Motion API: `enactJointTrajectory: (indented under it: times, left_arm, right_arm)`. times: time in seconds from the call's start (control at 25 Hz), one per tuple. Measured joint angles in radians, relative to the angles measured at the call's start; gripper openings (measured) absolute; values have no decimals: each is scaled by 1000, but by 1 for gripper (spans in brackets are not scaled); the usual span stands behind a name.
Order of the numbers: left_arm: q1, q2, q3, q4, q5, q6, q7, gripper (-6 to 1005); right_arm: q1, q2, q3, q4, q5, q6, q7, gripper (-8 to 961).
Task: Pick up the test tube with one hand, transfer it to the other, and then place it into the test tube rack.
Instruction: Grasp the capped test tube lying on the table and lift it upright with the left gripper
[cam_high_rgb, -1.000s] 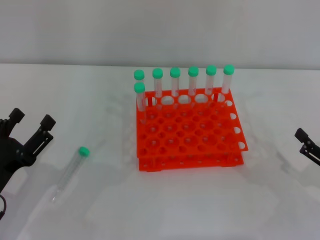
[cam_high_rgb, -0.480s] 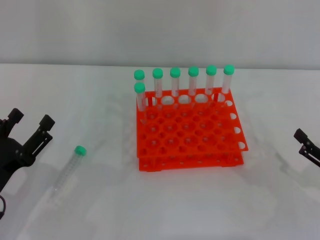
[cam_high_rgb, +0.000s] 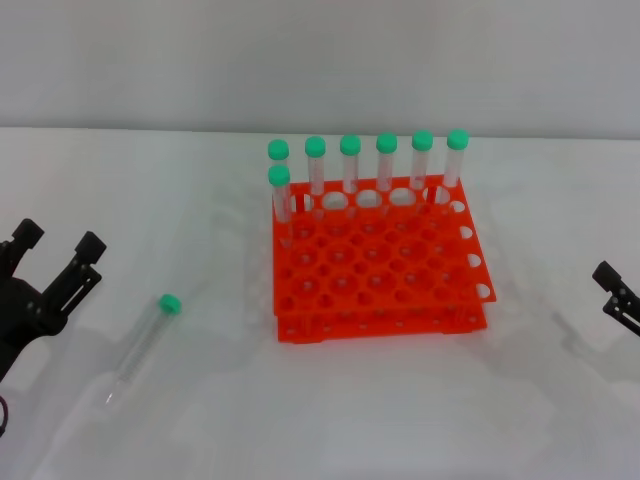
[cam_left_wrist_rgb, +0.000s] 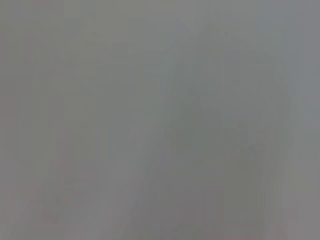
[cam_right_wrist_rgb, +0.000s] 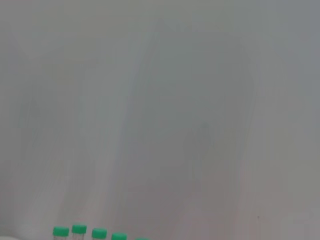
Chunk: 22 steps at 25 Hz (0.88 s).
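Observation:
The test tube (cam_high_rgb: 140, 345) lies flat on the white table at the left, its green cap (cam_high_rgb: 169, 303) pointing toward the far side. My left gripper (cam_high_rgb: 60, 238) is open and empty, a little to the left of the tube and apart from it. The orange-red test tube rack (cam_high_rgb: 400, 322) stands in the middle. Only the tip of my right gripper (cam_high_rgb: 614, 290) shows at the right edge, well away from the rack. The left wrist view shows only blank grey.
Several green-capped tubes (cam_high_rgb: 350, 165) stand upright along the rack's far row, and one more (cam_high_rgb: 280, 195) stands just in front of that row's left end. Their caps (cam_right_wrist_rgb: 79, 229) show at the edge of the right wrist view. A pale wall lies behind the table.
The lying tube has shifted slightly on the table and come back near where it was. My left gripper has stayed still. My right gripper has drawn slightly toward the right edge.

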Motion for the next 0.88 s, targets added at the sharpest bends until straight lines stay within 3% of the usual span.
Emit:
enactJointTrajectory:
  times: [0.28,0.44,0.72,0.88]
  left_arm:
    - [-8,2,2,-6,9,4,-34,891]
    - [-34,9,4,-102,52,38,-199,891]
    - [-197,12,5,-570,284,110,-754,890]
    - [-282,26,6,-732,432,146,-934,890]
  right_arm:
    - [-3,-1,0,0,-2,-5,1,855]
    - [-6,-2,3,0,0,-8,1,854]
    - [-8,-2,7,0,2,2,-4,851]
    - [-7,-2,8,0,3,22,-6,849]
